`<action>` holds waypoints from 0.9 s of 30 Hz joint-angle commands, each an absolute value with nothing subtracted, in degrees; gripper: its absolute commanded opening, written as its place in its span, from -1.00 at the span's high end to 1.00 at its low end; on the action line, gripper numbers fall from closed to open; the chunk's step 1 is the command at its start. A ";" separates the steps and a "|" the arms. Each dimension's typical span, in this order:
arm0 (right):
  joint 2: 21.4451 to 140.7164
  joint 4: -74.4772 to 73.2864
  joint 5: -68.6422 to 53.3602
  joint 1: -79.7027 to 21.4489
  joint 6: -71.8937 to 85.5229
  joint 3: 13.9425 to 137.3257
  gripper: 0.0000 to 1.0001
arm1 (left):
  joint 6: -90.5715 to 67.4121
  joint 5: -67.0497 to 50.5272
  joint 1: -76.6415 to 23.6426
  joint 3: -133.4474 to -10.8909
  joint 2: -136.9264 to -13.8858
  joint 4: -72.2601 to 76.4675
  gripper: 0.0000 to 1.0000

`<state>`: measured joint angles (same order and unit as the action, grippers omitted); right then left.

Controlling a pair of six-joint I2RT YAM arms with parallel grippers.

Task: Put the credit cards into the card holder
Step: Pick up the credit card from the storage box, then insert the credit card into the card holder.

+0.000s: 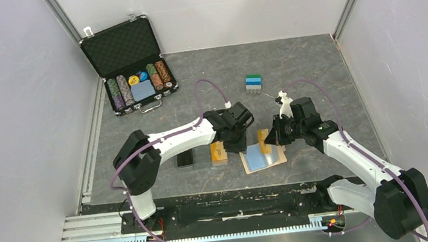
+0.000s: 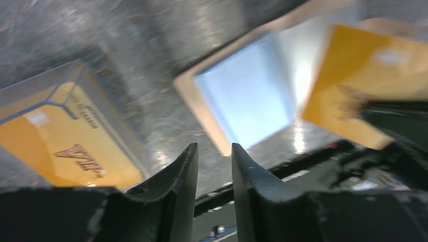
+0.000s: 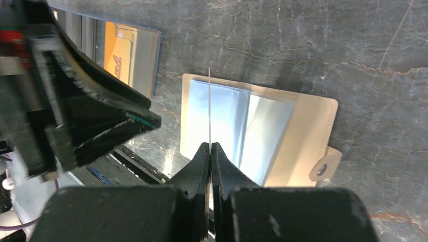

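The tan card holder (image 1: 278,157) lies open on the table with a light blue card (image 1: 256,159) on its left half. My right gripper (image 1: 271,138) is shut on an orange card (image 1: 263,138), held on edge just above the holder. In the right wrist view that card (image 3: 209,108) shows edge-on as a thin line over the left half of the holder (image 3: 303,128), with my right gripper (image 3: 210,144) pinching it. My left gripper (image 1: 237,145) hovers just left of the holder; its jaws (image 2: 214,147) stand a little apart and hold nothing.
A clear-lidded box (image 1: 219,152) holding an orange VIP card (image 2: 60,146) lies left of the holder, with a small black box (image 1: 185,158) beyond it. An open black chip case (image 1: 131,75) stands at the back left. A small blue-green block (image 1: 253,83) sits mid-table.
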<state>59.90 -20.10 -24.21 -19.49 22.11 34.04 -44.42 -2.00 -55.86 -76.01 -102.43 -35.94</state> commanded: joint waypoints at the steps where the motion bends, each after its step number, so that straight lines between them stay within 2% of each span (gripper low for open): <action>1: 60.33 -21.84 -22.25 -19.32 18.69 35.93 1.00 | -39.62 5.67 -55.89 -77.13 -105.74 -46.01 0.30; 4: 60.94 -22.11 -22.11 -19.32 17.91 35.60 1.00 | -39.41 8.30 -55.83 -74.78 -105.85 -47.80 0.41; 12: 62.78 -23.23 -21.60 -19.31 15.46 35.34 1.00 | -39.32 10.57 -53.96 -67.60 -101.01 -48.42 0.43; 19: 65.19 -20.85 -23.90 -19.25 14.94 32.89 1.00 | -39.20 3.67 -56.22 -70.11 -102.12 -43.13 0.35; 27: 68.51 -16.76 -27.43 -17.98 16.07 29.52 1.00 | -40.48 2.97 -60.47 -75.08 -108.79 -42.89 0.35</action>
